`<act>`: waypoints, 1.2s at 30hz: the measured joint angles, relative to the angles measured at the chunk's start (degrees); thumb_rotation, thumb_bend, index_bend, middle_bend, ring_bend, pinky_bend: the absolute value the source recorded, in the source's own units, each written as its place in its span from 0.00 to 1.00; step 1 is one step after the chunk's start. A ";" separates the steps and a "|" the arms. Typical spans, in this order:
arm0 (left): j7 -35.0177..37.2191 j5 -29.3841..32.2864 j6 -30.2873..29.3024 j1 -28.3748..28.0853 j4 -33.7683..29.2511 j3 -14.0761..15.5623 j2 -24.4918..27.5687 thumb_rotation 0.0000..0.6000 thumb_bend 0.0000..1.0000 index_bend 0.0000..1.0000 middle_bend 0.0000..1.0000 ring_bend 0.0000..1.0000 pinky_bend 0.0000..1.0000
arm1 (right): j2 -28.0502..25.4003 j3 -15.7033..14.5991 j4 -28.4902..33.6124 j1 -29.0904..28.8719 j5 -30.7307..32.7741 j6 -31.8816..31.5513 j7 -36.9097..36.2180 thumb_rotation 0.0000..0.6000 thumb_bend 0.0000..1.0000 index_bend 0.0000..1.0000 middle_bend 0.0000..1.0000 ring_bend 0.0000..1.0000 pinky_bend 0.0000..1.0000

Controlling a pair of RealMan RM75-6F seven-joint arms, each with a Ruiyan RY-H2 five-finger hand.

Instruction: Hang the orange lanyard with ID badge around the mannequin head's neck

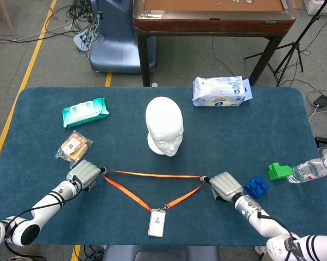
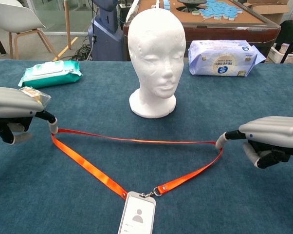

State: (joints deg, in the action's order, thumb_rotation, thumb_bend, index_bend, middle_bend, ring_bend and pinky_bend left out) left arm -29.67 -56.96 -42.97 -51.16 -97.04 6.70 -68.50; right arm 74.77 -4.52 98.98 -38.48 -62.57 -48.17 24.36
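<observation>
The left hand (image 1: 83,175) and right hand (image 1: 225,186) each hook the orange lanyard (image 1: 152,175) with one fingertip from inside its loop, spreading it open on the tabletop (image 1: 261,125) near its front edge. The badge (image 1: 157,223) lies on the table at the front; the mannequin head (image 1: 164,126) stands upright mid-table behind the strap.
</observation>
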 measured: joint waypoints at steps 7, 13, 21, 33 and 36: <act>3.01 -3.18 -0.38 0.72 -0.04 -0.92 -0.14 1.00 0.29 0.12 0.96 0.95 0.93 | 2.06 0.97 -1.44 2.83 -8.97 -5.81 -5.90 1.00 0.14 0.18 1.00 1.00 1.00; 8.51 -7.95 -1.36 2.24 0.54 -2.16 -0.50 1.00 0.28 0.13 0.94 0.94 0.93 | 3.56 2.14 -2.00 5.08 -14.01 -11.63 -8.40 1.00 0.12 0.18 1.00 1.00 1.00; 14.66 -13.44 -4.46 4.77 2.39 -3.92 -2.08 1.00 0.28 0.25 0.94 0.94 0.94 | 2.71 4.28 0.10 7.01 -16.97 -16.59 -6.86 1.00 0.14 0.18 0.99 1.00 1.00; 15.86 -16.60 -6.36 5.47 9.49 -6.77 -9.79 1.00 0.28 0.37 0.96 0.96 0.97 | 1.00 6.70 2.11 7.46 -15.87 -16.93 -4.19 1.00 0.14 0.18 0.99 1.00 1.00; 15.39 -15.93 -5.39 4.99 11.10 -7.41 -11.48 1.00 0.28 0.38 0.98 0.98 0.98 | 0.74 6.97 2.31 7.51 -15.42 -16.59 -3.81 1.00 0.14 0.18 0.99 1.00 1.00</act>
State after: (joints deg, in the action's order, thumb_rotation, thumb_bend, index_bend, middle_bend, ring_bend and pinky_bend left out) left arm -14.28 -72.89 -48.36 -46.17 -85.94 -0.71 -79.97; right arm 75.51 2.45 101.29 -30.97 -77.99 -64.77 20.54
